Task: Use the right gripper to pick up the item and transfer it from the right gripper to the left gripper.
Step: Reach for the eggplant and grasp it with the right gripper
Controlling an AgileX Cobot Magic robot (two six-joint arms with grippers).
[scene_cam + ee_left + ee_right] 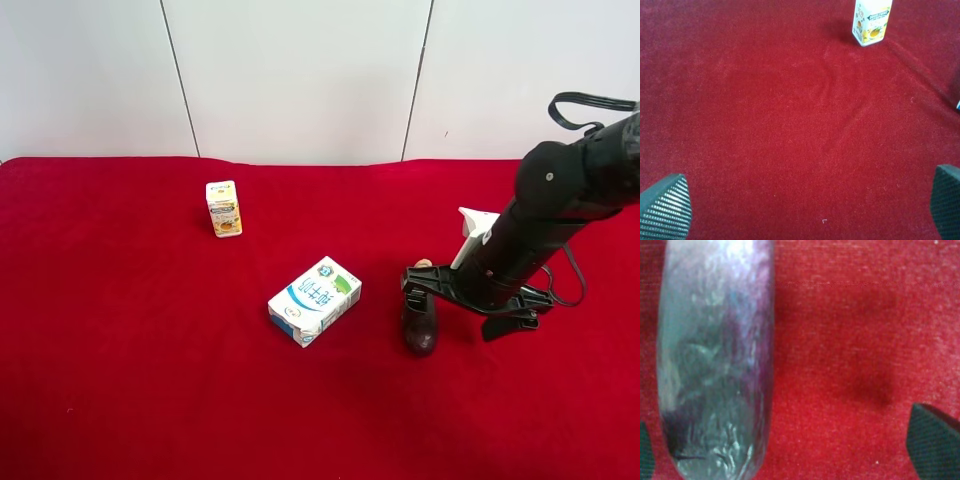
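Two wide-open: right claw (790,445) straddles eggplant (715,365), not clenched; left claw (805,205) over red cloth (790,100).

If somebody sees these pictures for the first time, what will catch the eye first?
The bright red cloth covers the whole table. At the exterior high view's right, the right tool, open on its black arm, straddles a dark purple eggplant. A white-and-blue box lies near the middle, and a small yellow carton stands farther back.
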